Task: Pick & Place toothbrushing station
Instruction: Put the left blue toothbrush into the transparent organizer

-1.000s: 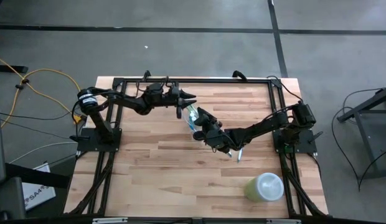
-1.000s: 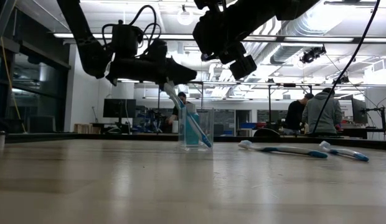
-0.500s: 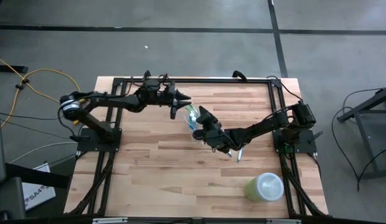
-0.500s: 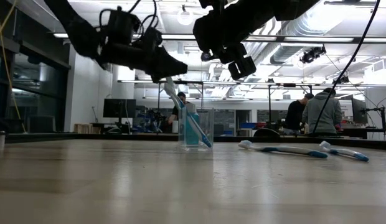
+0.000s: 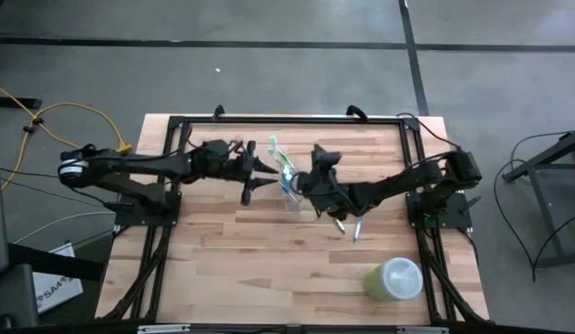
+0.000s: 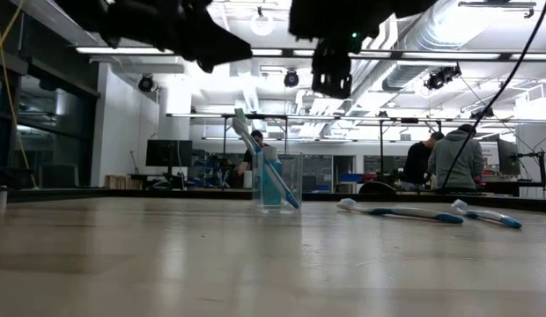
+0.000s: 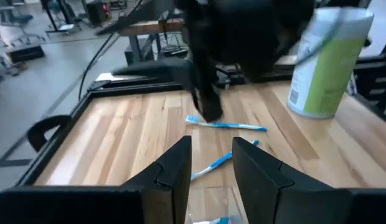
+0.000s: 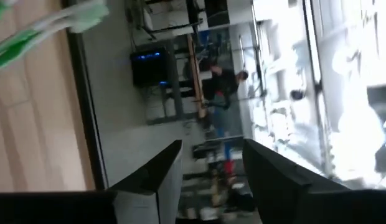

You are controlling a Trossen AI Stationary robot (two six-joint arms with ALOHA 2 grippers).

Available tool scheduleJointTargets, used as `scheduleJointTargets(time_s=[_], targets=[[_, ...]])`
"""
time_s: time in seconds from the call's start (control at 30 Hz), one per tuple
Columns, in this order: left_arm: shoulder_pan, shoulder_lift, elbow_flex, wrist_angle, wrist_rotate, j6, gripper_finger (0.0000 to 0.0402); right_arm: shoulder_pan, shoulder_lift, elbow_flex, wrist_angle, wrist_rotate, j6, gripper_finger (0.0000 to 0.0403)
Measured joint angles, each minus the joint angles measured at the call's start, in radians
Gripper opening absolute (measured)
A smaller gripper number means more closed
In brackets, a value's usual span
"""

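Cup [image 6: 276, 183] sits mid-table w/ a green brush [image 5: 279, 158] and blue item inside; two brushes [image 6: 403, 211] lie on wood right of it. Both grippers, left [image 5: 253, 176] and right [image 5: 311, 173], hover empty, fingers apart. You're between picks, I'd say: next, drop right gripper onto a loose brush.

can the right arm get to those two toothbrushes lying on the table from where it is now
Probably yes. The two loose toothbrushes lie flat on bare wood beside the clear cup, with nothing on top of them. The right gripper hangs part open well above the table, near the cup, while the left gripper stays on the cup's other side.
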Motion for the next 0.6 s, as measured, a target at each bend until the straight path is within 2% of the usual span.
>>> scheduleJointTargets(time_s=[0.2, 0.27, 0.33, 0.47, 0.6], targets=[[-0.121, -0.064, 0.0, -0.122, -0.14, 0.031, 0.0111, 0.025, -0.151, 0.0, -0.377, -0.046, 0.482, 0.0158], [-0.157, -0.073, 0.0, -0.146, -0.166, 0.031, 0.0111, 0.047, -0.188, 0.0, -0.503, -0.105, 0.652, 0.0158], [-0.189, -0.077, 0.0, -0.165, -0.185, 0.031, 0.011, 0.072, -0.227, 0.002, -0.628, -0.218, 0.857, 0.0158], [-0.254, -0.077, 0.0, -0.181, -0.22, 0.03, 0.011, 0.088, -0.273, 0.036, -0.921, -0.533, 1.328, 0.0151], [-0.328, -0.077, 0.0, -0.19, -0.295, -0.015, 0.011, 0.083, -0.266, 0.039, -1.117, -0.74, 1.548, 0.0136]])
